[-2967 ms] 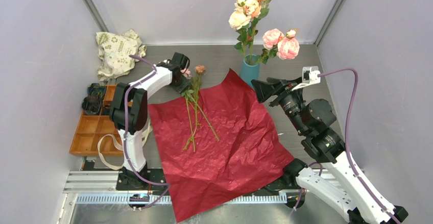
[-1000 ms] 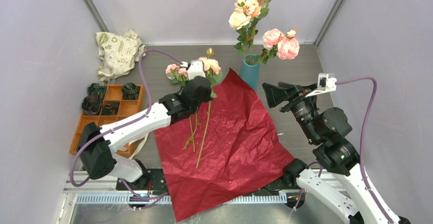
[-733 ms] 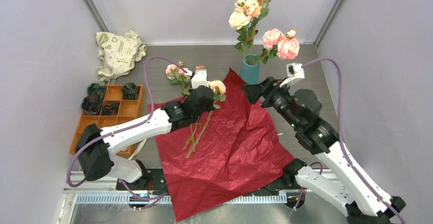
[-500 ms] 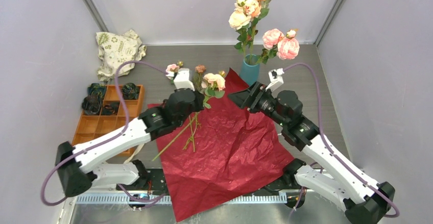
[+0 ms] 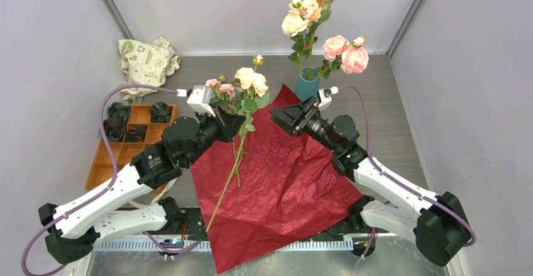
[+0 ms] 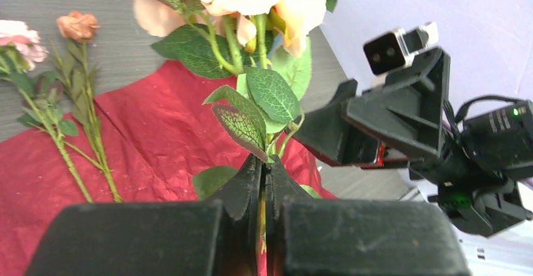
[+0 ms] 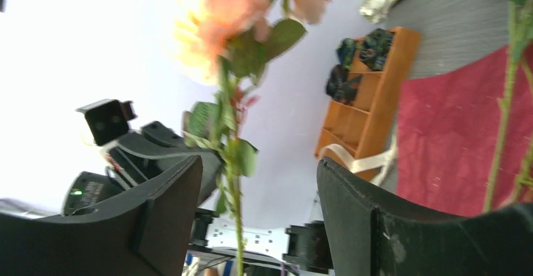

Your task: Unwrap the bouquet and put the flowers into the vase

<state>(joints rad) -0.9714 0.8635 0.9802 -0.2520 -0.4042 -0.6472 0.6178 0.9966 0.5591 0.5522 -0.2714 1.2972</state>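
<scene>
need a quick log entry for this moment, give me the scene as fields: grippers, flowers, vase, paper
left gripper: shut on the stem of a peach flower, held up over the red paper
right gripper: open, aimed at that flower, not closed on it
vase: upright by the paper's far corner, holding several roses
loose stems: two, heads on the bare table, lower ends on the paper
paper state: unfolded, spread flat
</scene>
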